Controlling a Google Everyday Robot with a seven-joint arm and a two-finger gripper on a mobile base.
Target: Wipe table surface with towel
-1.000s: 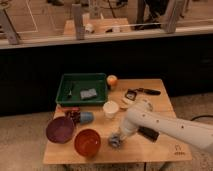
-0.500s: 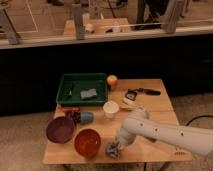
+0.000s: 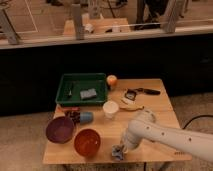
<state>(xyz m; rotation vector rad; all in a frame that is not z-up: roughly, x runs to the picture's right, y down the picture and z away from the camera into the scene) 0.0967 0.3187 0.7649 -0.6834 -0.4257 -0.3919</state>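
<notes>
Gripper (image 3: 119,150) at the front edge of the desk (image 3: 160,112)
Can't tell its grip; towel (image 3: 116,154) maybe under it. Wipe sideways and you shove the orange bowl (image 3: 87,141).

dark wall (image 3: 150,62), glass partition (image 3: 45,20), speckled floor (image 3: 22,127)

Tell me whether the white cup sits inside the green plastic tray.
No, the white cup stands on the wooden table outside the green plastic tray; the gripper is at the table's front edge.
</notes>
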